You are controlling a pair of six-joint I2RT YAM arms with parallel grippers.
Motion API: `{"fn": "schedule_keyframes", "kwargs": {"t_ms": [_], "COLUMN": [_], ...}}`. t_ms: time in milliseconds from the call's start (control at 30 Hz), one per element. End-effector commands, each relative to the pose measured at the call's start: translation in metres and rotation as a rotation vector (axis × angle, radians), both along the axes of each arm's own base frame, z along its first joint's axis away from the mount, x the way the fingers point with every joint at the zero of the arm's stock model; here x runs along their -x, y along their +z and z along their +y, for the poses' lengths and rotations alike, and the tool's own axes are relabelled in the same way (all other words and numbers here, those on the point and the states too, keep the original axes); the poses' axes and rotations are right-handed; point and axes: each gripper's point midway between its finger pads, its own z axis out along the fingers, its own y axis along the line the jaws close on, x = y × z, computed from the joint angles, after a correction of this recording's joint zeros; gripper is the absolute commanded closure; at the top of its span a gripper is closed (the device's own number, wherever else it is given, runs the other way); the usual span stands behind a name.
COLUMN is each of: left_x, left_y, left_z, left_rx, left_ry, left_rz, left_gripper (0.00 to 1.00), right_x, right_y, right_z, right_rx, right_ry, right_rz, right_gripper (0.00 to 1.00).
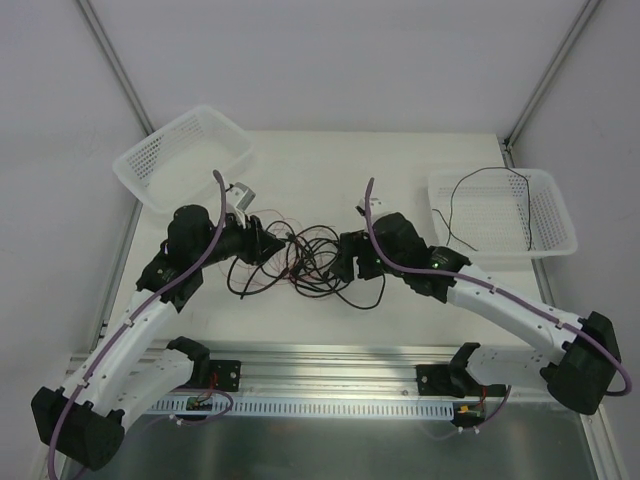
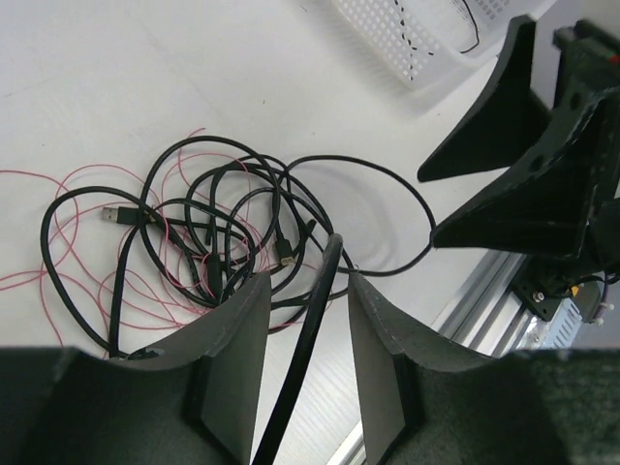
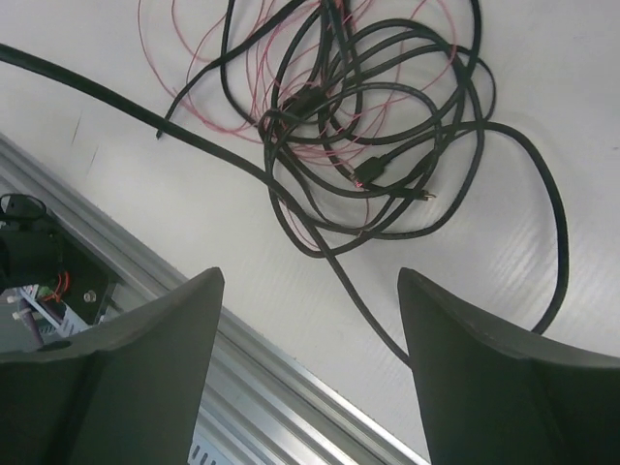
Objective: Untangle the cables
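Note:
The cables (image 1: 312, 262) lie in one tangled heap at the middle of the table, black leads with small connectors mixed with thin red wire (image 2: 58, 232). My left gripper (image 1: 278, 243) is at the heap's left side. In its wrist view the left gripper (image 2: 308, 281) stands partly open, and one black cable (image 2: 315, 320) runs up between the fingers with a gap on each side. My right gripper (image 1: 345, 265) is at the heap's right side. Seen from its wrist, the right gripper (image 3: 310, 281) is wide open and empty, the heap (image 3: 368, 126) lying beyond its fingertips.
A white perforated basket (image 1: 185, 155) sits tilted at the back left. Another basket (image 1: 545, 215) at the back right holds a thin black cable (image 1: 490, 200). An aluminium rail (image 1: 330, 365) runs along the table's near edge.

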Motion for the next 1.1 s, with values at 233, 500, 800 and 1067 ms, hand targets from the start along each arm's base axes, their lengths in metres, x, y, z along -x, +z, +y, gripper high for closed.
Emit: {"fn": "schedule_keyframes", "kwargs": {"t_ms": [233, 500, 800, 1067], "left_x": [0.002, 0.007, -0.002, -0.013], "left_y": [-0.011, -0.008, -0.011, -0.001], "left_z": [-0.007, -0.006, 0.003, 0.030], "left_rx": [0.001, 0.009, -0.011, -0.020], "left_ry": [-0.042, -0.051, 0.027, 0.212], "left_rz": [0.002, -0.016, -0.014, -0.072], "left_gripper": [1.00, 1.00, 0.73, 0.05], "right_x": [0.015, -0.023, -0.014, 0.014], "right_y": [-0.027, -0.052, -0.055, -0.066], "right_z": [0.082, 0.100, 0.112, 0.055], "right_rx": [-0.156, -0.097, -0.099, 0.035], "right_ry": [0.324, 0.279, 0.338, 0.326], "right_rz": [-0.033, -0.145, -0.118, -0.086], "right_gripper": [0.14, 0.14, 0.99, 0.99]}}
